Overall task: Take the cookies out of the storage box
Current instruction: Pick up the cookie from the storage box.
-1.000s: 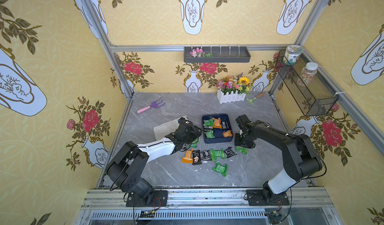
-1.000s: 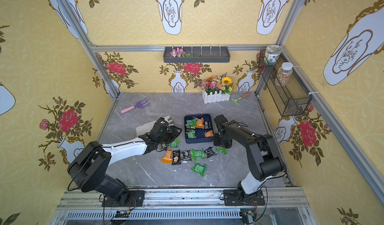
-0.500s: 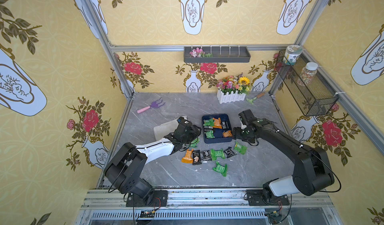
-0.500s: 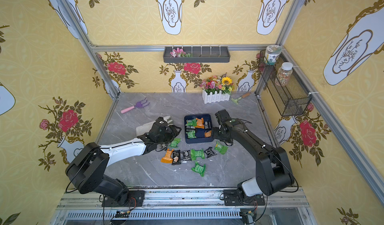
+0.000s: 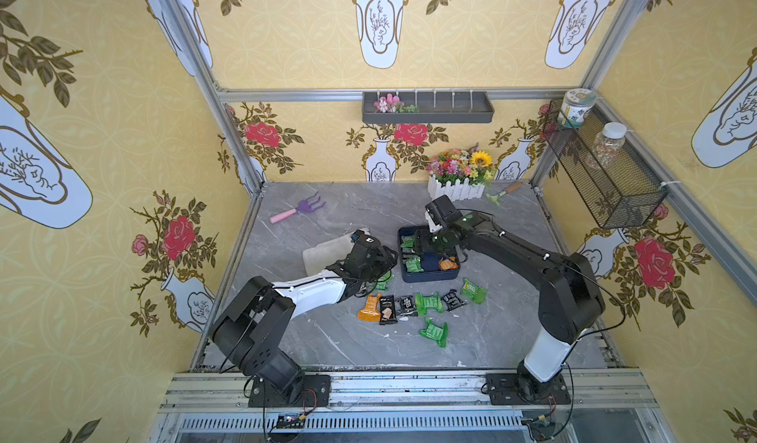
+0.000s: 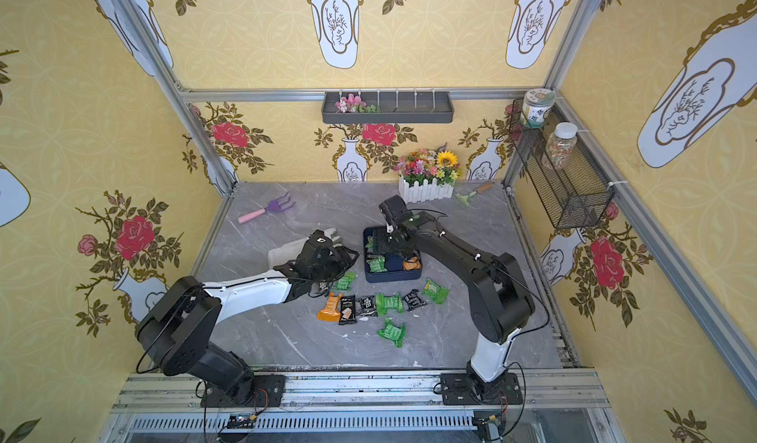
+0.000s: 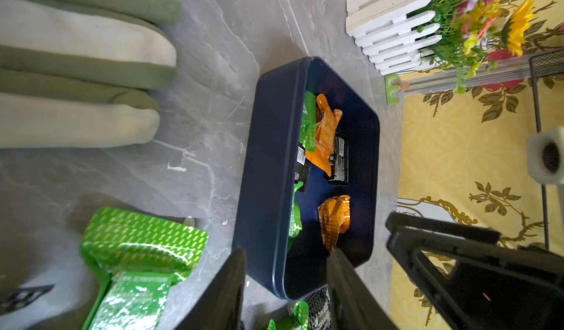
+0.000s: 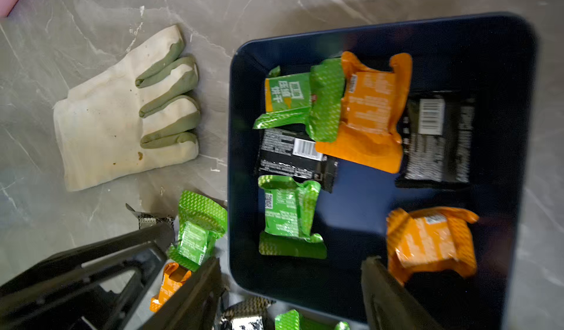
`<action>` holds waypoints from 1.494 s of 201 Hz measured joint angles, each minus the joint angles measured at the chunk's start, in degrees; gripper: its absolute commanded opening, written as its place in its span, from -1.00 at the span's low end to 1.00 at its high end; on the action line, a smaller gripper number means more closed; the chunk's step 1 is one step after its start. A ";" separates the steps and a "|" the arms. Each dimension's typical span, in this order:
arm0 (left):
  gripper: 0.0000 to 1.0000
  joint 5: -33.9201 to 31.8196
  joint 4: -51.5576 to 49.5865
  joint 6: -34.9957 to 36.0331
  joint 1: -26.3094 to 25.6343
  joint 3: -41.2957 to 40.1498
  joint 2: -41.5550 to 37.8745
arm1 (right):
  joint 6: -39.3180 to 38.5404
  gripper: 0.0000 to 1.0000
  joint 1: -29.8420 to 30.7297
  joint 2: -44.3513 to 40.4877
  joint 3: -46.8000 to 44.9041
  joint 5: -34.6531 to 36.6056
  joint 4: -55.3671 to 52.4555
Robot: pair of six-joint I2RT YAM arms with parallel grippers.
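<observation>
The grey marble table carried a blue storage box mid-table, cookies strewn toward its front edge, a glove leftward, and a rake, flower planter and trowel near the back edge.

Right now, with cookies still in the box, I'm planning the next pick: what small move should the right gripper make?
Probably lower the right gripper, open and empty over the storage box, onto the nearer green packet just ahead of it.
</observation>
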 measured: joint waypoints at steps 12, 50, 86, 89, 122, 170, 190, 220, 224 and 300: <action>-0.05 0.07 0.22 -0.02 0.00 0.00 0.57 | 0.11 0.43 -0.04 2.89 1.70 -1.22 0.17; -0.10 1.49 0.72 -0.22 -0.02 0.00 2.58 | 1.75 0.41 -0.22 10.36 6.12 -3.21 0.20; -0.14 1.95 2.58 -0.96 -0.02 0.00 3.72 | 3.48 0.35 -0.70 11.67 6.21 -3.63 0.35; -0.14 2.08 2.67 -1.05 -0.02 0.02 3.93 | 3.63 0.36 -0.81 11.85 6.32 -3.61 0.26; -0.15 2.78 3.23 -1.05 0.00 0.42 4.81 | 4.52 0.40 -1.14 12.44 6.25 -2.58 0.31; -0.15 2.71 4.11 -1.09 0.00 0.42 4.81 | 4.52 0.46 1.27 11.85 4.31 -0.24 -0.50; -0.15 2.71 4.42 -1.07 0.00 0.55 4.81 | 4.85 0.46 2.49 11.89 3.50 1.22 -0.74; -0.15 2.56 4.22 -1.05 0.00 1.09 4.81 | 6.38 0.46 3.17 13.33 3.58 2.84 -1.55; -0.15 2.51 4.20 -1.07 0.00 1.20 4.81 | 6.49 0.45 3.23 13.66 3.74 3.06 -1.64; -0.15 1.84 3.41 -1.01 0.00 1.73 4.66 | 7.37 0.08 2.99 14.71 4.46 9.25 -3.50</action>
